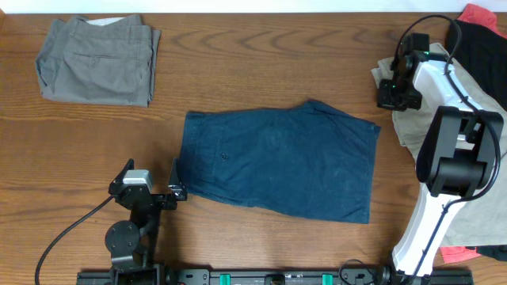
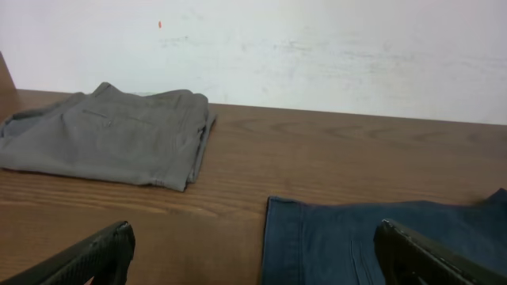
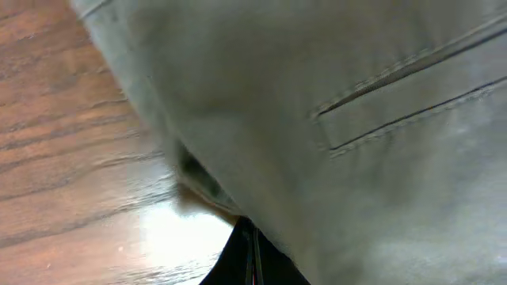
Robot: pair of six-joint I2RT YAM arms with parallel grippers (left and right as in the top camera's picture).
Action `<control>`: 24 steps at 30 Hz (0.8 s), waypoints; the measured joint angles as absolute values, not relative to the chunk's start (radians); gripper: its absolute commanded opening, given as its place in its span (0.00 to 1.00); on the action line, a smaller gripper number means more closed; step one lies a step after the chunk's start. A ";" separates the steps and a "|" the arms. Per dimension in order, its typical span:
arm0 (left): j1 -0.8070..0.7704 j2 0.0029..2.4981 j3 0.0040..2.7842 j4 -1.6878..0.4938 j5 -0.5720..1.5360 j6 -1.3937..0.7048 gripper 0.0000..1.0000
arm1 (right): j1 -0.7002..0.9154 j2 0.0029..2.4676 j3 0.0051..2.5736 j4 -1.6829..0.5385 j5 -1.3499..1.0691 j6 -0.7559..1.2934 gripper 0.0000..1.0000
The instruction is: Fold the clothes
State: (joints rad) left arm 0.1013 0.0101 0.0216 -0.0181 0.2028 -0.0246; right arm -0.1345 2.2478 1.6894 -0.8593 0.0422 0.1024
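Khaki shorts fill the rt wrist cam, welt pocket seam showing, cloth nearly against the lens. From overhead I see that pair at the rt edge of the table, partly under the white rt arm.

Biggest item on the wood is the navy shorts, spread flat at ctr, waistband to the left, not folded yet. The grey-olive shorts sit folded at the far-left corner, well apart from the navy pair. A black garment lies at the far-rt corner w/ a coral-red piece poking out beyond it.

Right gripper is down at the left edge of the khaki pair, fingers pressed together. Cloth is bunched right at the tips, but I can't tell if any is pinched between them.

Left gripper is raised at the near-left, just beside the navy waistband, fingers spread wide, holding nothing.
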 measured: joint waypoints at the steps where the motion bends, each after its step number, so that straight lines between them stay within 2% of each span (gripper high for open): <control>1: 0.101 0.010 0.022 -0.018 0.203 -0.025 0.98 | -0.140 2.249 1.690 -0.856 0.038 0.102 0.01; 10: 0.101 0.010 0.022 -0.018 0.203 -0.025 0.98 | -0.208 2.260 1.702 -0.817 0.009 0.105 0.01; 24: 0.101 0.010 0.022 -0.018 0.203 -0.025 0.98 | -0.370 2.264 1.710 -0.831 0.095 0.120 0.01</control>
